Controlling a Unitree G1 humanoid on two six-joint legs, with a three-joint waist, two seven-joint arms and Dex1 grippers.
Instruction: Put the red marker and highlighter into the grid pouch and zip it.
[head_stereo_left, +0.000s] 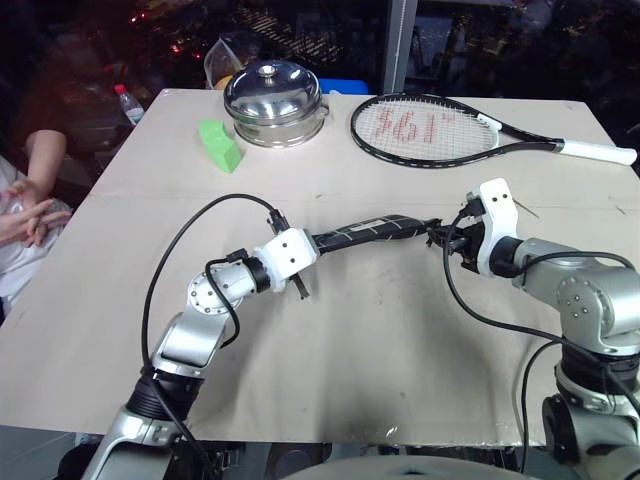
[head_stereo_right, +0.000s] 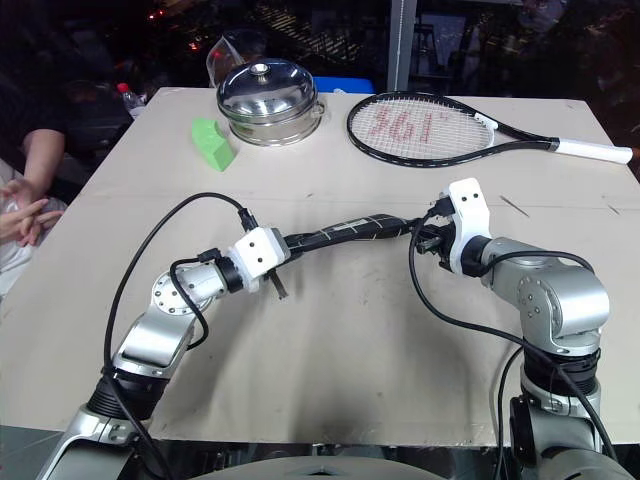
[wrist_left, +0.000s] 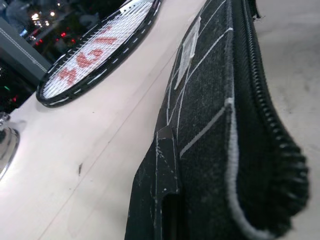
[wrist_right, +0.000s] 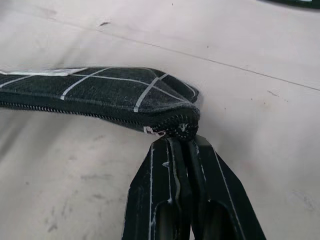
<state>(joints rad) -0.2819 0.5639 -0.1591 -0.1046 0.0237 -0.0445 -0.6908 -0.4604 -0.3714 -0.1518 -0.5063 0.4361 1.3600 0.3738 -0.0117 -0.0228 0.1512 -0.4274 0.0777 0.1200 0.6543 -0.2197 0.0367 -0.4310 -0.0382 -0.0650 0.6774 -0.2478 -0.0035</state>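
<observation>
From the head camera I see the grid pouch (head_stereo_left: 365, 232) stretched in the air between my two grippers, its long axis running straight from one to the other, above the table (head_stereo_left: 400, 340). My left gripper (head_stereo_left: 305, 262) is clamped on the pouch's near-left end; my right gripper (head_stereo_left: 440, 236) is pinched shut at the far-right end, so the whole pouch lies to the left of the right gripper and to the right of the left one. I cannot see the red marker or the highlighter, so I judge they are inside.

In the left wrist view the pouch runs directly away from my fingers (wrist_left: 162, 200), which are closed on its edge, with the closed zipper teeth (wrist_left: 265, 100) along one side. The tennis racket (wrist_left: 95, 55) lies well beyond.

In the right wrist view my fingers (wrist_right: 170, 170) are shut on the zipper's end at the pouch corner (wrist_right: 182, 127); the pull itself is hidden between them. The teeth look shut all the way to my fingertips, so I judge the zipping is essentially done, with the right arm nearer the pull.
</observation>
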